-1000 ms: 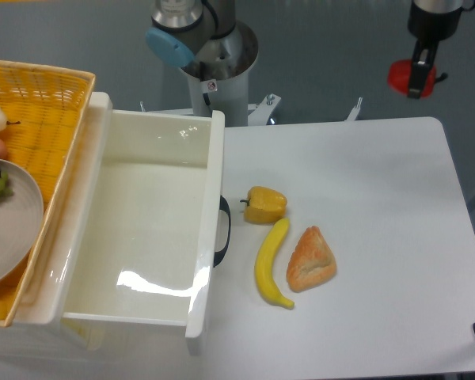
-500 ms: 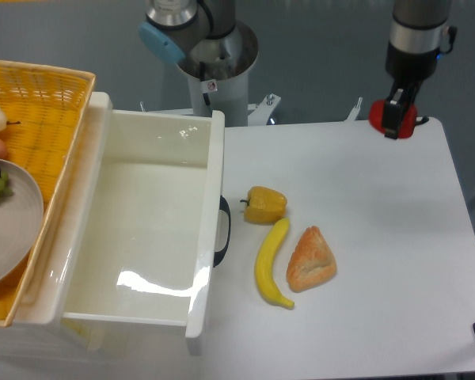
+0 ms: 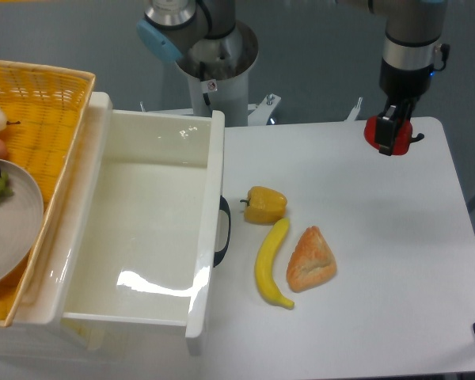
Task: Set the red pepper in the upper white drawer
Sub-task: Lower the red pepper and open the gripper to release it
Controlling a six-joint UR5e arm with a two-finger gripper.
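The small glossy red pepper (image 3: 378, 133) hangs above the table's far right part, with my gripper (image 3: 390, 134) shut on it from above. Its dark fingers partly cover the pepper's front. The upper white drawer (image 3: 153, 237) stands pulled open at the left, deep and empty, its dark curved handle (image 3: 223, 231) facing right. The pepper is well to the right of the drawer, beyond the other food items.
A yellow pepper (image 3: 265, 205), a banana (image 3: 270, 263) and an orange-brown triangular pastry (image 3: 310, 260) lie on the white table (image 3: 380, 237) just right of the drawer. A yellow woven basket (image 3: 39, 103) with a plate and food sits at far left. The arm's base (image 3: 214, 55) stands behind.
The gripper with the red pepper has moved left and down in the image, from the top right corner toward the table's far right part. Nothing else has moved.
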